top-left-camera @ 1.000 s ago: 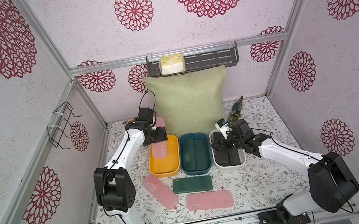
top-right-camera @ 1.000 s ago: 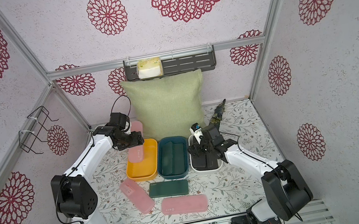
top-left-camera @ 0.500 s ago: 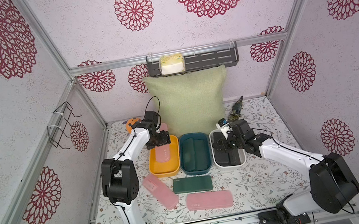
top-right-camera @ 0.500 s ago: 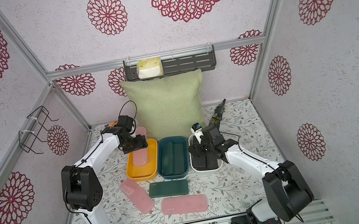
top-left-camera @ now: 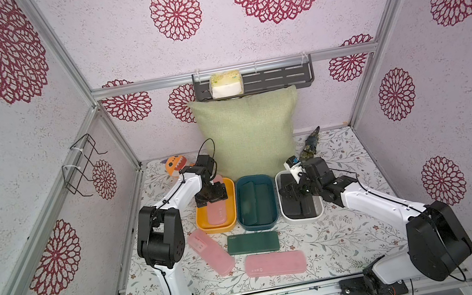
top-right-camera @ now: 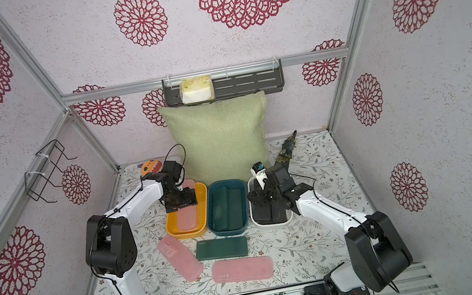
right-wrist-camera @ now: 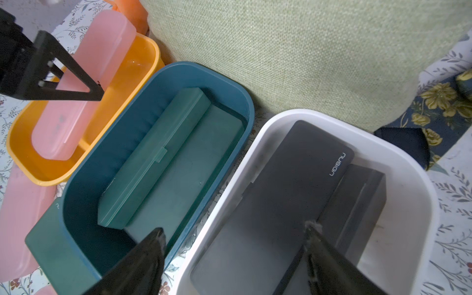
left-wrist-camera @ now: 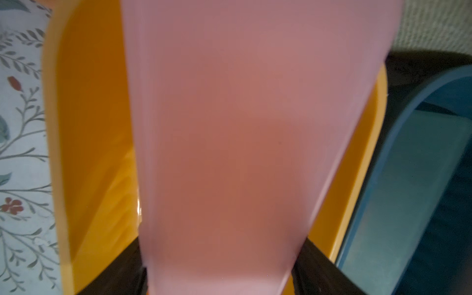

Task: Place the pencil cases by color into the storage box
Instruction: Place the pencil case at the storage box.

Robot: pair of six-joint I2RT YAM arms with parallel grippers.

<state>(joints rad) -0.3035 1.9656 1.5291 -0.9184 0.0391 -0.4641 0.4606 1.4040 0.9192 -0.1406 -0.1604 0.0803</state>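
Placement of a pink pencil case is nearly complete. Within the last second the left arm has swung inward and dropped. The left hand (top-left-camera: 211, 196) grips the held pink case (top-left-camera: 217, 215), whose near end is now down inside the yellow tub (top-left-camera: 214, 229) while the far end tilts up over the back rim; release appears due. The right hand (top-left-camera: 292, 192) hangs wide open over the black cases (right-wrist-camera: 293, 178) in the white tub (top-left-camera: 304, 218), unmoved. An angled pink case (top-left-camera: 210, 253), a front pink case (top-left-camera: 275, 264) and a green case (top-left-camera: 252, 243) lie unsorted on the surface (top-left-camera: 342, 234).
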